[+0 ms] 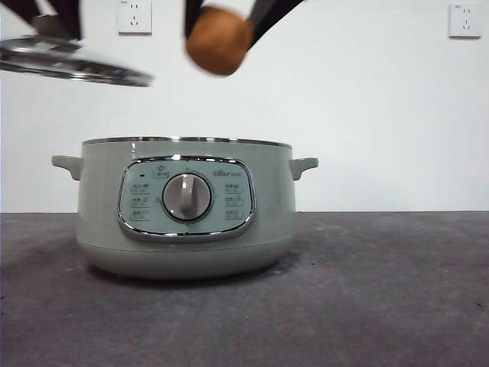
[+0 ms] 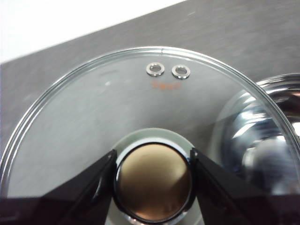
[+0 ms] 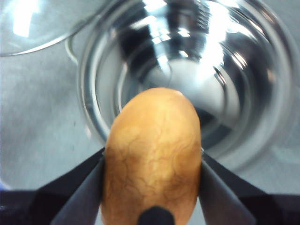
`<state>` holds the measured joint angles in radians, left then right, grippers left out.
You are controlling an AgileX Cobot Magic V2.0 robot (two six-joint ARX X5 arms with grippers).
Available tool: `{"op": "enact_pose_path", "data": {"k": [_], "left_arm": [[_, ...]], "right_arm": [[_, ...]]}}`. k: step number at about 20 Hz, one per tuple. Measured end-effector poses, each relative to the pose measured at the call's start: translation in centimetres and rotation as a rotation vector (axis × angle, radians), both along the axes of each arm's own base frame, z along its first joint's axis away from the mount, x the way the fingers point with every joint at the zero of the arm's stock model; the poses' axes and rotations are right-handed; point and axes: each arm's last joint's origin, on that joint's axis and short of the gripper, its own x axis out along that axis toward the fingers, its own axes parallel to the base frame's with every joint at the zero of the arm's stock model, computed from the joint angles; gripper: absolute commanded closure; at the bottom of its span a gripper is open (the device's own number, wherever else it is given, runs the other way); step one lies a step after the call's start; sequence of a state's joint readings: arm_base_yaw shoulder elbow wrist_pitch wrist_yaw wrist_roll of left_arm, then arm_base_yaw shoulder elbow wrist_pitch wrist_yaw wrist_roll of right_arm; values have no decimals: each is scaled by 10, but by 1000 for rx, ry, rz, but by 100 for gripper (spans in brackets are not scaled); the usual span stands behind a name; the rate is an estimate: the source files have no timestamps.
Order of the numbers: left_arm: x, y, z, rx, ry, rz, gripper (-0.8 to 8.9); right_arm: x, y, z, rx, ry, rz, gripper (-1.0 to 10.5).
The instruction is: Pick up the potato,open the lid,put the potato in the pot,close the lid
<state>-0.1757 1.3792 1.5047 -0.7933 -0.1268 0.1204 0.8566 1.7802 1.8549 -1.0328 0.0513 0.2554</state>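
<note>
Right gripper (image 3: 152, 159) with potato (image 3: 152, 150) above uncovered pot (image 3: 187, 70)

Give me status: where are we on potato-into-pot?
Done: the potato is picked up, clamped in the right gripper, and the lid is off, held aloft by its knob in the left gripper. In hand: the potato hangs above the open pot, whose steel bowl shows beneath it. Left: drop it in, then close the lid.
</note>
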Motion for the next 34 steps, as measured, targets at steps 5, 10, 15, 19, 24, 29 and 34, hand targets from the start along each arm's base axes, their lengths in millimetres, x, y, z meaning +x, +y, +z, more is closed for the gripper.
{"op": "enact_pose_path", "data": {"k": [5,10,15,19,24,29,34], "left_arm": [[3,50,-1,-37,8,145,822],[3,69,-1,-99,9,174,822],[4,70,-2,-103,12,177,822],[4,69,-2,-132,15,141,822],[3,68,-2,-140,23,138,822],[3,40,-5,-146,62,50,822],[1,-4,-6,-174,77,-78,822]], "right_arm": [[55,35,-35,-55,53,23,955],[97,39,-81,-109,122,4,954],[108,38,-111,-182,197,18,584],[108,38,-111,-188,188,39,342],[102,33,-78,-192,191,43,344],[56,-2,21,-161,-10,-5,348],[-2,-59,92,-74,-165,-44,348]]}}
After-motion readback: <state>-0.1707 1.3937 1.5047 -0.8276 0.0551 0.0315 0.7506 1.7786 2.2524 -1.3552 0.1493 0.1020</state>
